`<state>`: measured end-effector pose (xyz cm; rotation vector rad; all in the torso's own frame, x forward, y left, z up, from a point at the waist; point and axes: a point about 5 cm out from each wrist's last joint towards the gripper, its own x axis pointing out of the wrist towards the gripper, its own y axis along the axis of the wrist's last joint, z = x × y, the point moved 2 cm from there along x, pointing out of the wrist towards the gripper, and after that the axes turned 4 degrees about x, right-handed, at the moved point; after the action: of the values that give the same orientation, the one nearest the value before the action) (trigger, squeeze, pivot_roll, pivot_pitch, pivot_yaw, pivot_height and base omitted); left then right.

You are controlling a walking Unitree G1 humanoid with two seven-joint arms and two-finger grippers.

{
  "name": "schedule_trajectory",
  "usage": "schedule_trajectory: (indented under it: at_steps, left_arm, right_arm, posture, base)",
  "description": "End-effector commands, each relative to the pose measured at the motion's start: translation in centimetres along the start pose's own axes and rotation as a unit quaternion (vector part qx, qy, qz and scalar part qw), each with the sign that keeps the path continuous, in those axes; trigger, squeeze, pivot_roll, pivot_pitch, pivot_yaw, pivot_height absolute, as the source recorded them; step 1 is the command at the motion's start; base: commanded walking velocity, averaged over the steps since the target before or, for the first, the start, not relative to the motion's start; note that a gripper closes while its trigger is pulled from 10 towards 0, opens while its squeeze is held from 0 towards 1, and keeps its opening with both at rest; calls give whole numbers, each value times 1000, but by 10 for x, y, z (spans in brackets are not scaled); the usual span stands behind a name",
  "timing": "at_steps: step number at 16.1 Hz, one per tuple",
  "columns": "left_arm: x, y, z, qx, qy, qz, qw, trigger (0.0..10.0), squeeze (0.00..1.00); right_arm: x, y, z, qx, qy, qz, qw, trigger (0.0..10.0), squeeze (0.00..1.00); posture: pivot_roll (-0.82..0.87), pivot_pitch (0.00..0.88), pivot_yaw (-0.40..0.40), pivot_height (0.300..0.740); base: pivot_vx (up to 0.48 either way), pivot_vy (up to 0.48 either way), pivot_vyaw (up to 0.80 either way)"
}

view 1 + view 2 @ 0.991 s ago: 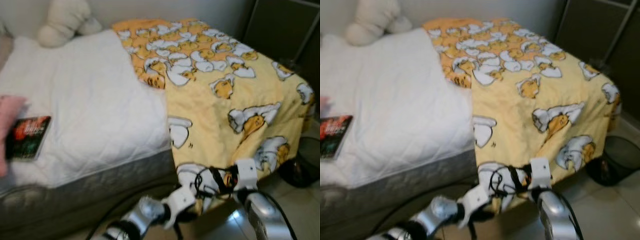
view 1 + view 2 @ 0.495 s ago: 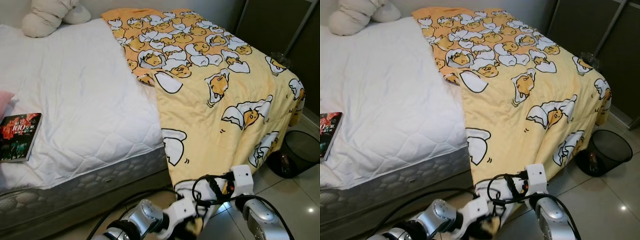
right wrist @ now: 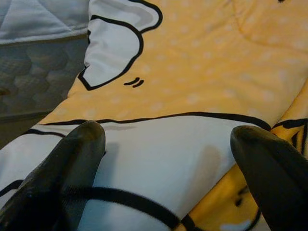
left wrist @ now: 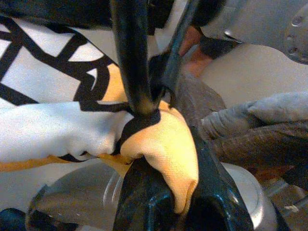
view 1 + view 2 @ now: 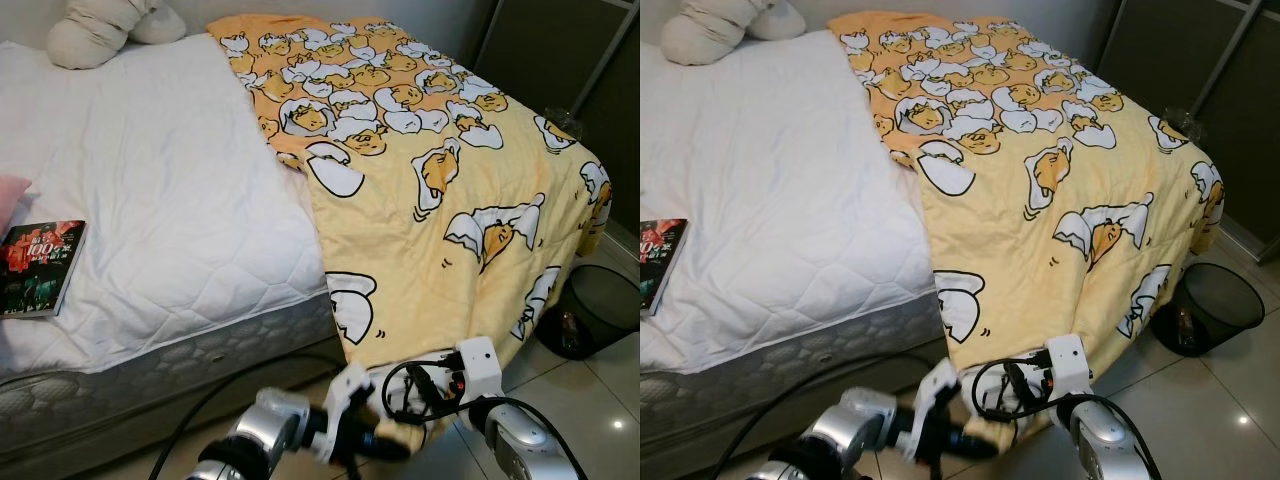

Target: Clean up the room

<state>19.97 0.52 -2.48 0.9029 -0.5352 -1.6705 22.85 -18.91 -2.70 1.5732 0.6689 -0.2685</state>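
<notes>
- The bed (image 5: 150, 350) takes up most of the scene, its grey mattress side facing the robot and its near edge running across the lower left.
- A white quilted pad (image 5: 150, 190) covers the left part of the bed and reaches the near mattress edge, with open bare surface between the book and the blanket.
- The yellow blanket (image 5: 440, 180), printed with egg characters, covers the right part of the bed, overlaps the white pad along a diagonal edge, and hangs over the near corner and the right side down toward the floor.
- The tiled floor (image 5: 610, 400) is open to the right of the bed's corner, near the bin.
- A cream plush toy (image 5: 100, 25) lies at the far end of the bed.
- A black mesh waste bin (image 5: 600, 310) stands on the floor just beside the hanging right edge of the blanket.
- A book (image 5: 40, 268) with a dark red cover lies flat on the white pad near the left mattress edge, next to a pink item (image 5: 10, 195) at the frame's border.
- The left claw (image 4: 154, 103) sits low at the blanket's hanging hem, its two black fingers pinched together on a bunched yellow fold of that hem.
- The right claw (image 3: 168, 144) is spread wide, its fingertips (image 3: 82, 139) well apart and resting on or just over the draped blanket, gripping nothing.
</notes>
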Motion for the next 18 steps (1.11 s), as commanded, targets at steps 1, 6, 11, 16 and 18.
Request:
schedule_trajectory:
  at_steps: [1, 6, 11, 16, 18]
  left_arm:
    - [41, 7, 23, -17, -32, 33, 999, 10000, 0]
    - [56, 42, 25, -3, 12, 39, 999, 10000, 580]
    - [-5, 39, -6, 161, 120, -43, 979, 10000, 1000]
    - [-89, 119, -40, 233, 390, 130, 881, 10000, 1000]
    - [-129, 132, -54, 184, 536, 215, 795, 10000, 0]
  right_arm:
    - [1, 1, 3, -4, 0, -7, 1000, 10000, 0]
    - [3, 0, 3, -7, 5, -17, 1000, 10000, 0]
    - [12, 5, 4, -3, -3, -10, 1000, 10000, 0]
    - [26, 64, 13, 20, -86, 129, 988, 10000, 0]
    - [18, 100, 23, 42, -144, 224, 963, 10000, 0]
  posture:
    - [-38, 0, -59, 740]
    - [-38, 0, -56, 740]
    - [-23, 0, -29, 740]
    - [43, 0, 12, 740]
    - [49, 0, 14, 740]
  base:
    - [0, 0, 0]
    - [0, 0, 0]
    - [0, 0, 0]
    - [0, 0, 0]
    - [0, 0, 0]
